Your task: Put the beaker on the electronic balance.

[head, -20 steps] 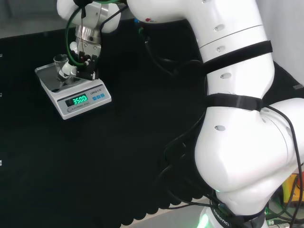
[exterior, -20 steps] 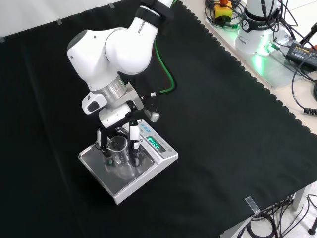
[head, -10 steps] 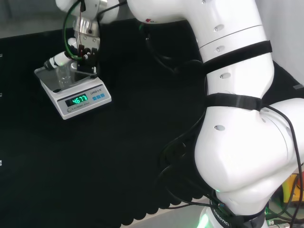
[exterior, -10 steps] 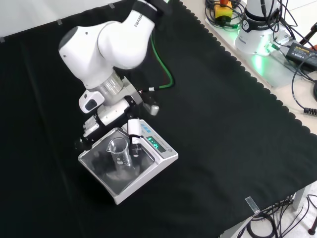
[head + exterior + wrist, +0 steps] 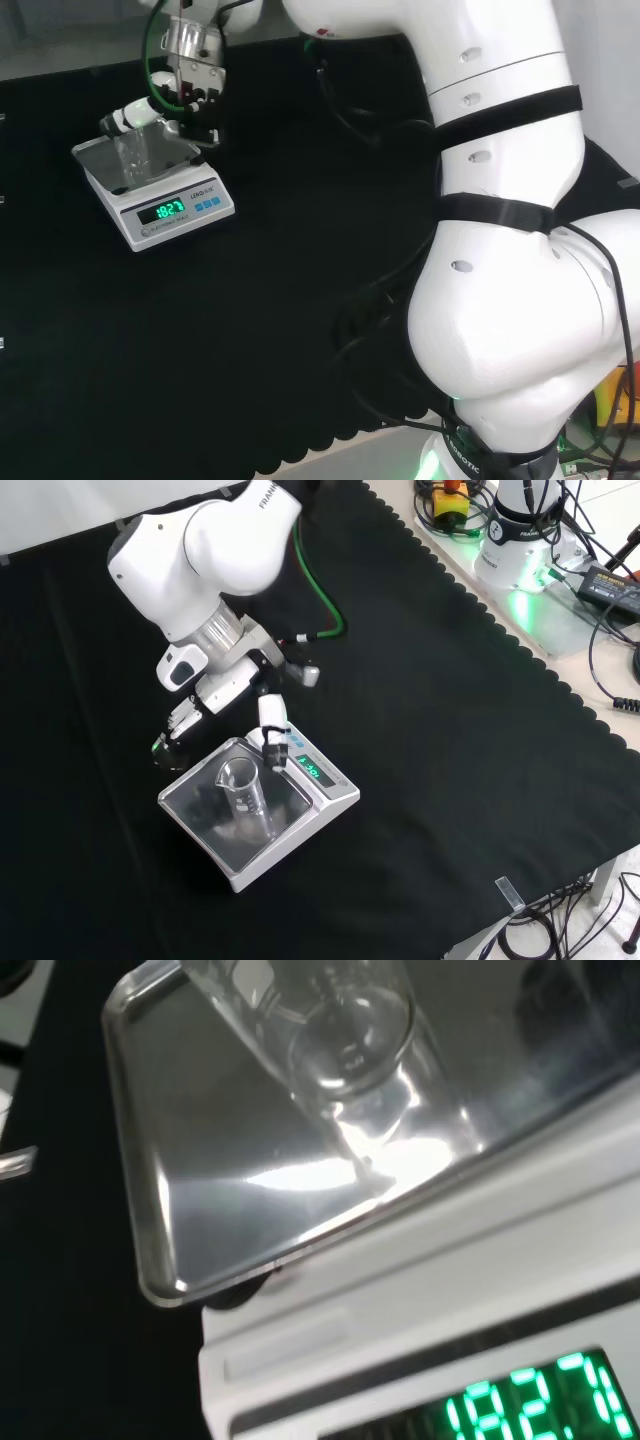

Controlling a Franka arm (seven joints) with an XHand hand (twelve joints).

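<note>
A clear glass beaker (image 5: 243, 786) stands upright on the steel pan of the white electronic balance (image 5: 300, 815), free of any contact. In the head view the beaker (image 5: 133, 153) is faint against the balance's pan (image 5: 105, 172). The black and white hand (image 5: 225, 683) hovers above and behind the balance, open, its fingers (image 5: 271, 718) spread to either side of the beaker and apart from it. From the head view the hand (image 5: 196, 100) hangs over the pan's far right corner. The wrist view looks down on the beaker's base (image 5: 345, 1035) on the pan (image 5: 230, 1175).
The balance sits on black cloth with bare cloth all round (image 5: 450, 750). The cloth's scalloped edge (image 5: 560, 680), cables and a power unit (image 5: 610, 578) lie at the front view's right. The arm's white links (image 5: 500, 250) stand at the head view's right.
The hand has opened off the beaker and lifted up and back from the pan. The beaker stays upright on the balance, whose green reading has changed.
</note>
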